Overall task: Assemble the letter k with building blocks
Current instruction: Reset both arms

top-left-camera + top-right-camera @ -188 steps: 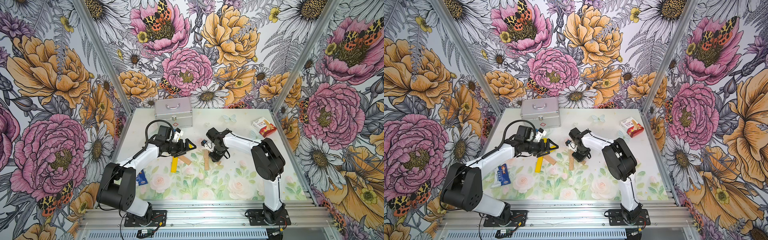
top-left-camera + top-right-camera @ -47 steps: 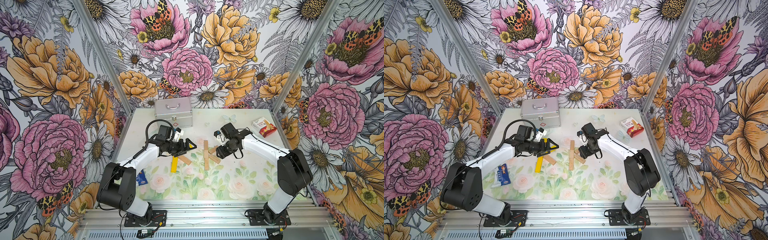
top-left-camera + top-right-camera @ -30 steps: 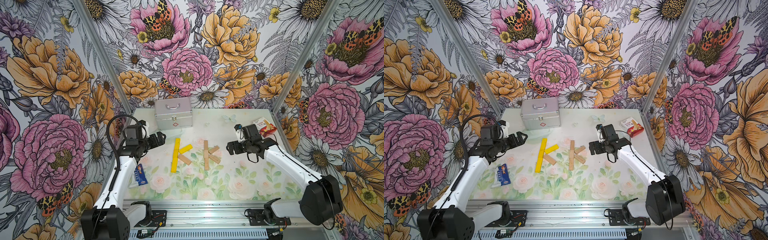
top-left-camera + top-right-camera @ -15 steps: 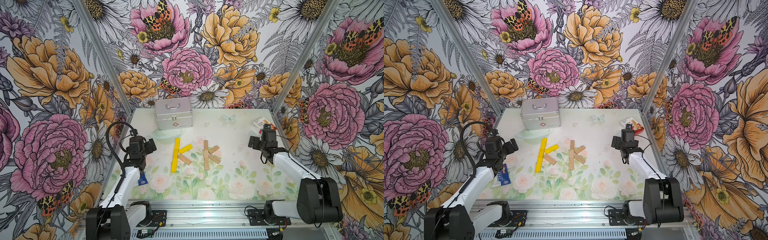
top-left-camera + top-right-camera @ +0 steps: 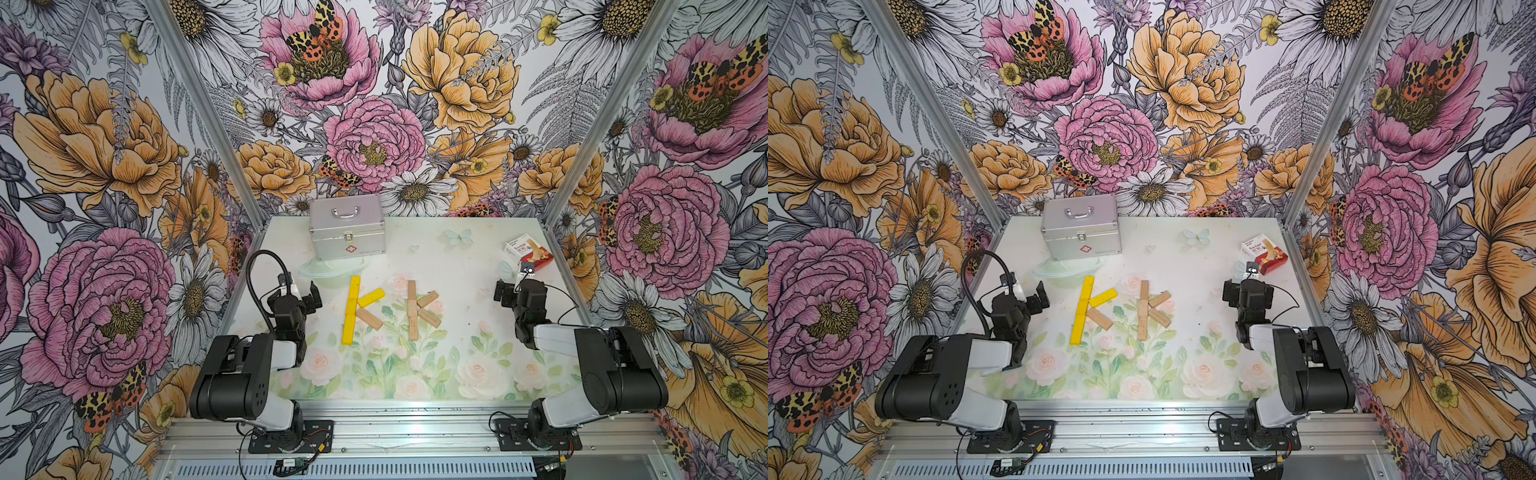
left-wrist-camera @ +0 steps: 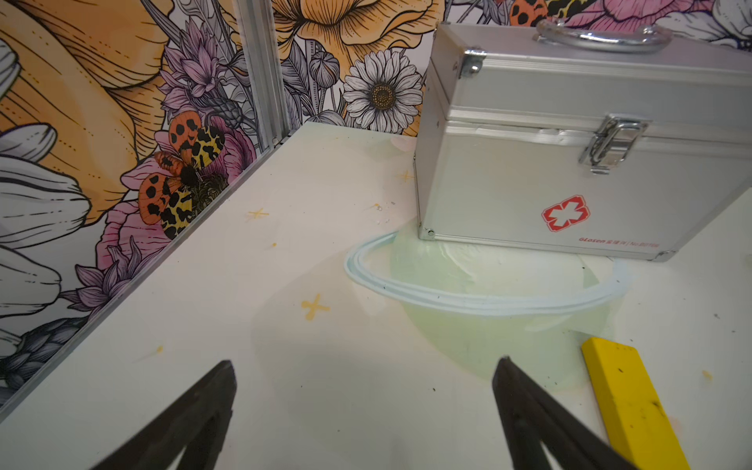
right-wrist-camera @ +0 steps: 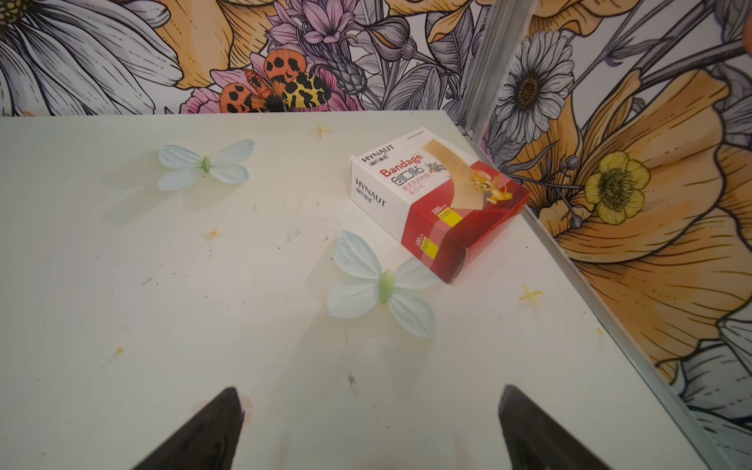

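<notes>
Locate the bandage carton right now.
In both top views the bandage carton lies flat near the far right corner of the table, just beyond the open right gripper and beside a printed butterfly.

Folded pose. The left arm [image 5: 249, 365] and the right arm [image 5: 602, 365] are each doubled back low over their bases at the near edge of the tabletop [image 5: 457, 266], one by each side edge. The left gripper [image 6: 365, 364] points toward the far left corner, jaws spread wide and empty. The right gripper [image 7: 370, 391] points toward the far right corner, jaws likewise wide apart and empty.
</notes>
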Motion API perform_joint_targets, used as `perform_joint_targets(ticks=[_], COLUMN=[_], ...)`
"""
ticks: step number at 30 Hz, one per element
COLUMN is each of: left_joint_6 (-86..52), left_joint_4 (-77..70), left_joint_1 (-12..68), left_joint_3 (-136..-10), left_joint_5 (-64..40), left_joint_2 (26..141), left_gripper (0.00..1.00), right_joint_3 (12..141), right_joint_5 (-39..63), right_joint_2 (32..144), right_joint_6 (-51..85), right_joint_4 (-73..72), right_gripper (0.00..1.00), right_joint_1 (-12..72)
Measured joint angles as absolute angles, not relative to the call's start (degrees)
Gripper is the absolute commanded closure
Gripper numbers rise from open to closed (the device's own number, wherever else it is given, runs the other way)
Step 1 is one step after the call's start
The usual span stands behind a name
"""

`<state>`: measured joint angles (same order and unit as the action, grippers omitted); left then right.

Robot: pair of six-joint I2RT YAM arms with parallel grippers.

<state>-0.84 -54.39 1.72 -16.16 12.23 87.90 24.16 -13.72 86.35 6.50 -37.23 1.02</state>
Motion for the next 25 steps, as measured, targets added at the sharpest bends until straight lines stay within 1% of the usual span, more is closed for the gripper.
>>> perform_joint_targets(ticks=[3, 10, 20, 25], left_joint_6=[0.45, 2.11, 3.46, 3.42], left_joint_4=[-57.28, -61.60, -61.95, -58.92], left_joint_1=[3.62, 3.92, 4.27, 3.68], left_joint_3=[-15.68, -15.68, -15.75, -18.04], left_joint_5=[12.62, 13.06, 13.02, 10.87], left_joint_2=[89.06, 88.99, 88.99, 88.99], left_gripper=[0.01, 0.01, 0.01, 0.01], right_joint_3=[22.96, 21.12, 21.15, 21.15], right_joint_5=[-13.69, -13.80, -14.85, -14.85], right_joint_2=[86.46, 86.87, 87.00, 87.00], right_joint_6=[6.46, 4.89, 5.50, 5.50], right_joint_4=[-40.32, -48.51, -48.73, -48.73], right_gripper=[0.01, 0.01, 0.01, 0.01], right_joint_1=[0.51, 2.00, 0.78, 0.78])
